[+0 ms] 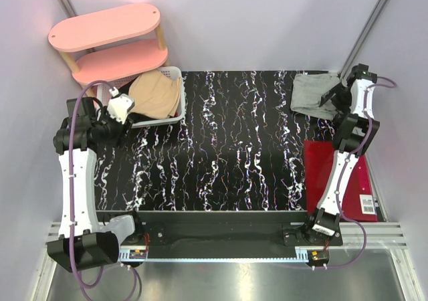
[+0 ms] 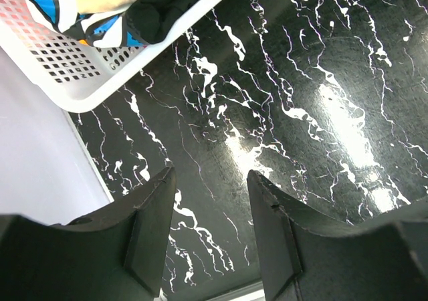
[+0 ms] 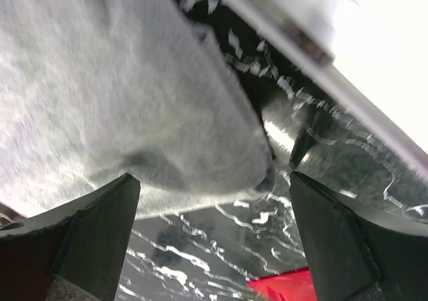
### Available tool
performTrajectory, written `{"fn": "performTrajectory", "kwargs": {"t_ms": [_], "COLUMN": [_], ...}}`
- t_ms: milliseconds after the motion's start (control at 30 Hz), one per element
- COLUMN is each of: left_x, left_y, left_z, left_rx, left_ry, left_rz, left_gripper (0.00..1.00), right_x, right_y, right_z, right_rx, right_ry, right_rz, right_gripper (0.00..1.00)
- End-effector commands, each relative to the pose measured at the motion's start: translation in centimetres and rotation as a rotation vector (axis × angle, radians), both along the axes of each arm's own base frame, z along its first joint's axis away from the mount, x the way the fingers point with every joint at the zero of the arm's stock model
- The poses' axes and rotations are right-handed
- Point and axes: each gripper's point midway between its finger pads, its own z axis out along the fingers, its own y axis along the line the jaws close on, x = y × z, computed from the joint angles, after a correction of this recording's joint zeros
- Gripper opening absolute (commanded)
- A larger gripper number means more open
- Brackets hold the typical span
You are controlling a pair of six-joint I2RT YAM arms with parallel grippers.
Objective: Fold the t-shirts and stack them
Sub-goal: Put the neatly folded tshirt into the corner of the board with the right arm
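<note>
Right wrist view: the right gripper is wide open and holds nothing.
Grey t-shirt: it lies just under those fingers, in a neat lump at the far right corner of the table.
Left gripper: partly open, empty, over bare table beside the basket.
Tan t-shirt: on top in the basket.
Doing it well: I think the right gripper should lift straight up so the grey shirt keeps flat, and the left should pinch the tan one up high.
</note>
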Motion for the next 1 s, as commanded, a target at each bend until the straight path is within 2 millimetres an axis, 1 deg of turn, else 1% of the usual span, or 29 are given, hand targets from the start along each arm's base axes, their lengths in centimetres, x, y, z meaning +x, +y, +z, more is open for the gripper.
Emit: {"fn": "performTrajectory", "kwargs": {"t_ms": [0, 33, 100, 133, 167, 233, 300, 333, 367, 400, 467, 500, 567, 600, 667, 700, 767, 833, 867, 900, 933, 967], "left_x": [1.2, 1.2, 1.3, 1.3, 1.3, 1.3, 1.3, 1.3, 1.3, 1.3, 1.4, 1.6, 1.6, 1.6, 1.4, 1.4, 1.4, 1.6, 1.6, 1.7, 1.9, 1.9], "left_y": [-0.2, -0.3, -0.3, -0.4, -0.4, -0.4, -0.4, -0.5, -0.4, -0.4, -0.4, -0.3, -0.1, -0.1, -0.1, -0.1, 0.1, 0.1, 0.0, -0.1, -0.1, -0.2], "left_z": [1.7, 1.7, 1.9, 1.9, 2.0, 2.0, 1.9, 1.8, 1.6, 1.4, 0.9, 0.7, 0.0, -0.2, -0.7, -0.8, -0.8, -0.5, -0.3, -0.3, 0.0, 0.2], "left_rx": [-0.016, -0.02, -0.024, -0.027, -0.031, -0.033, -0.035, -0.037, -0.038, -0.041, -0.046, -0.045, -0.047, -0.046, -0.05, -0.049, -0.045, -0.047, -0.047, -0.055, -0.061, -0.064], "left_ry": [-0.052, -0.051, -0.055, -0.055, -0.058, -0.057, -0.055, -0.052, -0.047, -0.045, -0.037, -0.035, -0.017, -0.012, -0.001, 0.0, 0.0, -0.009, -0.012, -0.009, -0.015, -0.019], "left_rz": [-0.019, -0.017, -0.017, -0.018, -0.018, -0.015, -0.013, -0.013, -0.011, -0.008, -0.001, 0.002, 0.013, 0.011, 0.014, 0.015, 0.021, 0.02, 0.017, 0.018, 0.016, 0.016], "left_gripper": [0.52, 0.52, 0.52, 0.52, 0.52, 0.52, 0.52, 0.52, 0.53, 0.53, 0.53, 0.53, 0.52, 0.52, 0.52, 0.52, 0.52, 0.52, 0.52, 0.52, 0.52, 0.52], "right_x": [0.0, 0.1, 0.2, 0.2, 0.4, 0.8, 1.5, 1.8, 2.7, 3.2, 4.5, 5.1, 6.2, 6.5, 7.3, 7.3, 7.0, 6.5, 5.9, 5.5, 4.6, 4.2], "right_y": [2.6, 3.2, 4.9, 5.5, 6.5, 7.6, 9.3, 9.8, 10.3, 10.8, 11.0, 10.9, 10.4, 10.2, 9.9, 9.7, 9.8, 9.8, 10.1, 10.3, 10.5, 10.7], "right_z": [6.0, 8.5, 10.8, 12.8, 13.7, 15.7, 16.7, 16.1, 16.0, 15.0, 14.0, 12.5, 11.4, 9.8, 8.8, 7.6, 6.3, 5.5, 4.4, 4.0, 2.9, 3.0], "right_rx": [0.015, 0.0, -0.008, -0.023, -0.029, -0.027, 0.017, 0.036, 0.052, 0.065, 0.071, 0.079, 0.064, 0.058, 0.042, 0.043, 0.059, 0.063, 0.082, 0.093, 0.105, 0.115], "right_ry": [-0.088, -0.13, -0.166, -0.203, -0.221, -0.269, -0.311, -0.308, -0.337, -0.33, -0.356, -0.344, -0.36, -0.343, -0.354, -0.332, -0.304, -0.276, -0.244, -0.227, -0.186, -0.175], "right_rz": [0.072, 0.082, 0.115, 0.123, 0.142, 0.156, 0.186, 0.191, 0.205, 0.213, 0.219, 0.218, 0.22, 0.227, 0.242, 0.237, 0.229, 0.217, 0.212, 0.207, 0.199, 0.191], "right_gripper": [1.0, 1.0, 1.0, 1.0, 1.0, 1.0, 1.0, 0.99, 1.0, 1.0, 0.99, 1.0, 1.0, 1.0, 1.0, 1.0, 1.0, 1.0, 1.0, 1.0, 1.0, 1.0]}}
